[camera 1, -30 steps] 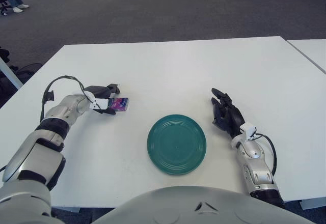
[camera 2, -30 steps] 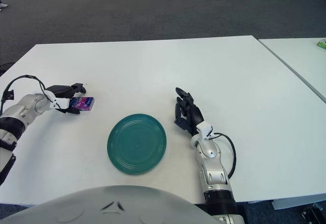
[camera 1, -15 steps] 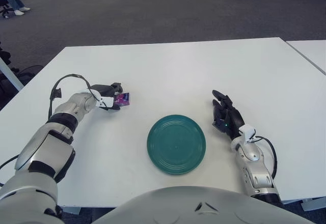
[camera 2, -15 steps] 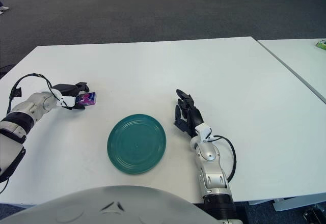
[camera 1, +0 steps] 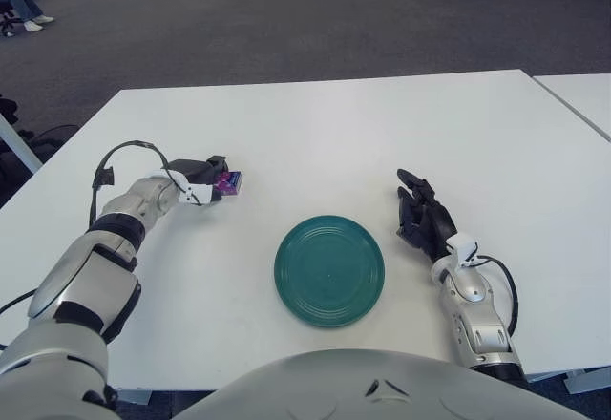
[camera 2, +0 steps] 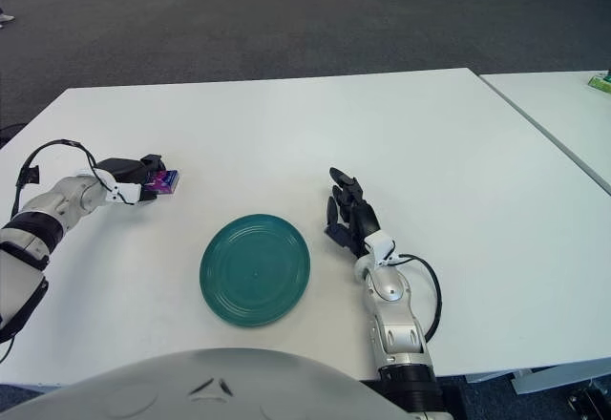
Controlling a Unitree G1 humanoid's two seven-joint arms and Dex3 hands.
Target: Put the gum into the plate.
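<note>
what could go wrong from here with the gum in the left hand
The left hand pinches the gum only at its near end, with most of the pack sticking out, so it might slip or twist loose on the way. The plate is shallow with a low rim, so a tilted or high release could let the pack slide off onto the table.
</note>
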